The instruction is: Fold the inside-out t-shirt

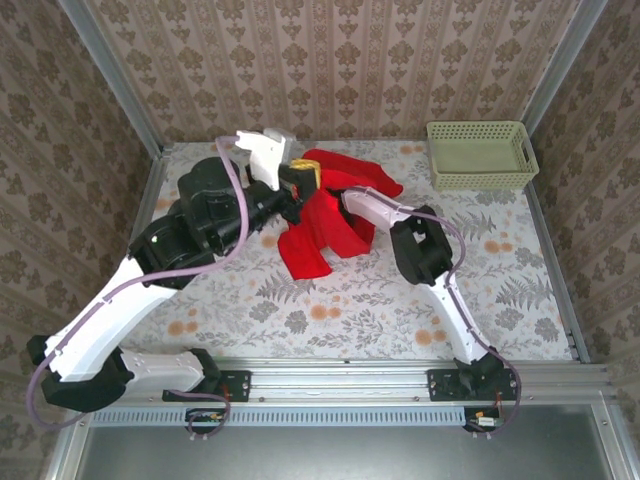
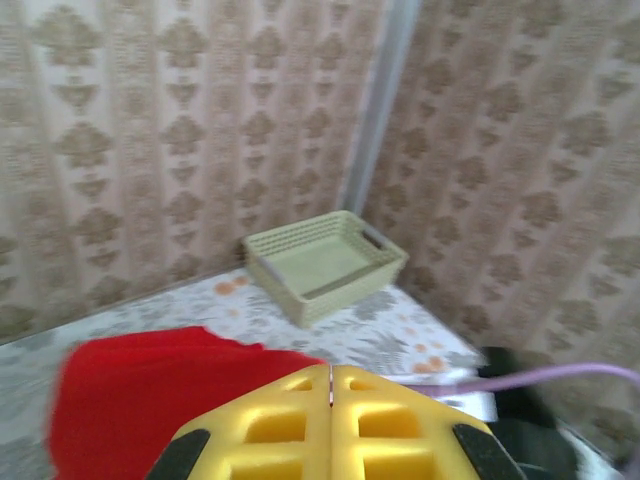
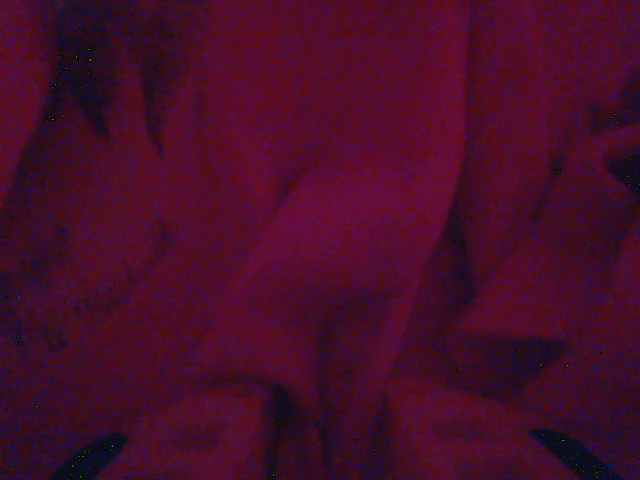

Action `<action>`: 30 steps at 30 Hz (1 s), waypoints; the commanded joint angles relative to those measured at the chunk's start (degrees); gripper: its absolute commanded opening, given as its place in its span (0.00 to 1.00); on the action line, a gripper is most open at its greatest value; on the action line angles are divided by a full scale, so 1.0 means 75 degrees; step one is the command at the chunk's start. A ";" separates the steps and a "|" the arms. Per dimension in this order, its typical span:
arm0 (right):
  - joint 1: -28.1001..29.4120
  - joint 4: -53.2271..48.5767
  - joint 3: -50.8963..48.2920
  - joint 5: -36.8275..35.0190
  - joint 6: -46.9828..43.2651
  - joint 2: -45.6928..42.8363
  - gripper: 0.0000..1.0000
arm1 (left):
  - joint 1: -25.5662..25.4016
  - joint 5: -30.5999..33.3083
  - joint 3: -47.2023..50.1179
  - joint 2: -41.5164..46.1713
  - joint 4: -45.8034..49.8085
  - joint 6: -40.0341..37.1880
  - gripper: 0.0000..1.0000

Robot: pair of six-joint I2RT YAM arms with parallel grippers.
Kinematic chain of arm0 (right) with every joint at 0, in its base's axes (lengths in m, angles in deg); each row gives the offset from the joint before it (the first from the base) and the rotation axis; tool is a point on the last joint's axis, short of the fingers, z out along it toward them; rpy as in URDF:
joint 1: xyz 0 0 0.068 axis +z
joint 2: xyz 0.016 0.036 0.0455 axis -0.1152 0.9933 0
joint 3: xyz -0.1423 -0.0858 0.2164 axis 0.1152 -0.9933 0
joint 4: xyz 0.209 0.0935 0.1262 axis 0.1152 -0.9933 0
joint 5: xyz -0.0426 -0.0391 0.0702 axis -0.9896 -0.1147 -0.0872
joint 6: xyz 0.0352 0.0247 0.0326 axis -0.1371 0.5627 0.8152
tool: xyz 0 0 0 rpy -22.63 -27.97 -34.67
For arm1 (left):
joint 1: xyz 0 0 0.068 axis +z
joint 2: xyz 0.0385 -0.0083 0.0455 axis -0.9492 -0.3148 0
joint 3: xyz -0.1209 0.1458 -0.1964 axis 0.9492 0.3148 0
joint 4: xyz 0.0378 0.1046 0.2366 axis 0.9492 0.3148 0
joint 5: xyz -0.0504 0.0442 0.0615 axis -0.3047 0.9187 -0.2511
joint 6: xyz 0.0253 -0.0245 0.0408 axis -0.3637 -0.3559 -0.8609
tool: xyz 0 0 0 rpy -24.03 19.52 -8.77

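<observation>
You are holding your left gripper (image 2: pixel 331 385) raised, yellow fingers (image 2: pixel 270 430) pressed together; your right arm (image 1: pixel 425 250) is reaching inward, elbow bent.

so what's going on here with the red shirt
Two robot arms are working on a red shirt, which lies bunched up on the table, not yet folded. The left claw is shut high above it; whether it pinches cloth is unclear. The right claw is pushed into the cloth, and its camera sees dark red folds up close.
</observation>
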 commanded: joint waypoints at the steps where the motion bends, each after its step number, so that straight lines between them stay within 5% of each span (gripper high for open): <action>1: 0.0122 0.1427 -0.1536 0.0438 -0.0449 -0.1276 0.14 | 0.0767 0.0635 -0.0263 -0.0149 0.0460 -0.0006 0.00; 7: 0.0398 0.3249 -0.4218 0.1134 -0.0842 -0.3132 0.00 | 0.2893 0.0246 0.0268 -0.0700 0.0762 0.0676 0.00; 14: 0.1161 0.4530 -0.6418 0.1620 -0.1456 -0.4562 0.00 | 0.4884 -0.0484 0.1041 -0.1917 0.0834 0.1365 0.00; 30: 0.1949 0.7095 -0.9888 0.3031 -0.1822 -0.7280 0.00 | 0.6278 -0.0173 0.0735 -0.5684 0.2320 0.1931 0.00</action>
